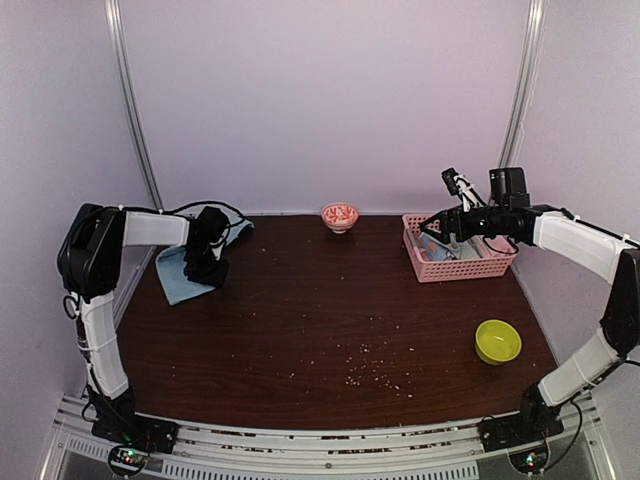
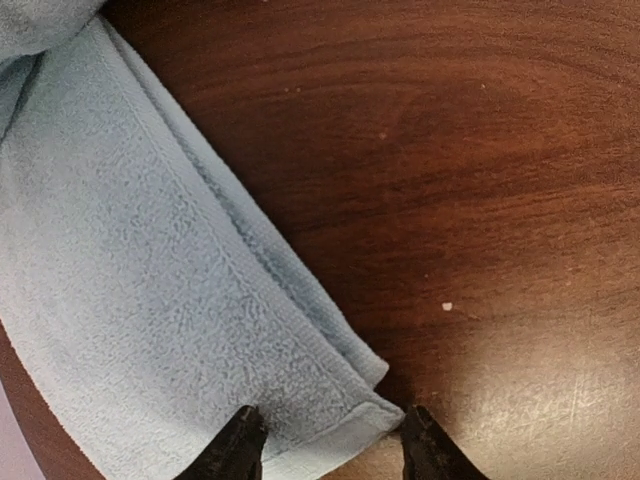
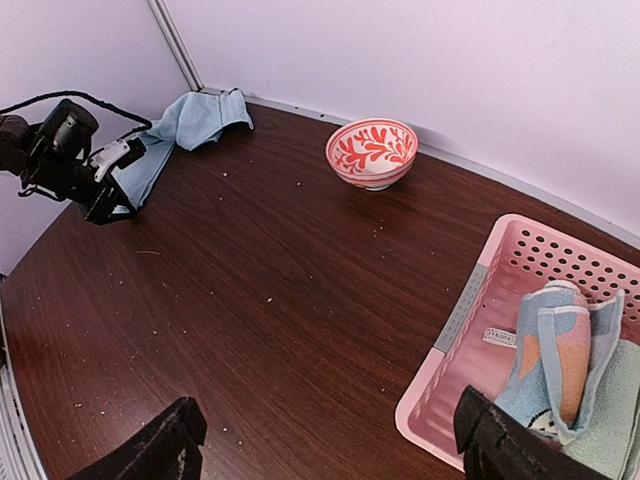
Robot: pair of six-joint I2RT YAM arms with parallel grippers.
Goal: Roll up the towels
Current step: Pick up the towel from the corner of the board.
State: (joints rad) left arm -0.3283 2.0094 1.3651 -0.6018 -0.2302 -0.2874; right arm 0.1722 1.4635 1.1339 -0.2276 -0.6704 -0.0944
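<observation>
— Pincers first: how is the left gripper [image 2: 332,448] found?
— Its jaws are seen parted over the near corner of the plain towel [image 2: 130,300]. One fingertip [image 2: 240,450] is set on the cloth and the other on bare wood just beside the hem. Nothing is clamped.

— And the right gripper [image 3: 330,450]?
— It is held wide and empty above the table [image 1: 330,310], just beside the pink basket [image 3: 560,245].

— How many towels are counted, and where are they placed?
— Three are counted. The plain light-blue one is laid along the left edge and bunched toward the far left corner. The spotted towel [image 3: 560,350], blue with orange and white patches, is bundled inside the basket at the far right corner. It is pressed against a paler greenish towel [image 3: 615,410].

— Can any writing be read?
— A small white tag [image 3: 500,337] is seen on the basket floor, but its print is too small to be made out.

— What else is counted?
— Two bowls are counted. The red-and-white bowl [image 1: 340,216] is set at the middle of the far edge, and the lime-green bowl [image 1: 497,341] near the right edge. One basket is counted. Pale crumbs [image 1: 370,365] are scattered toward the near edge.
</observation>
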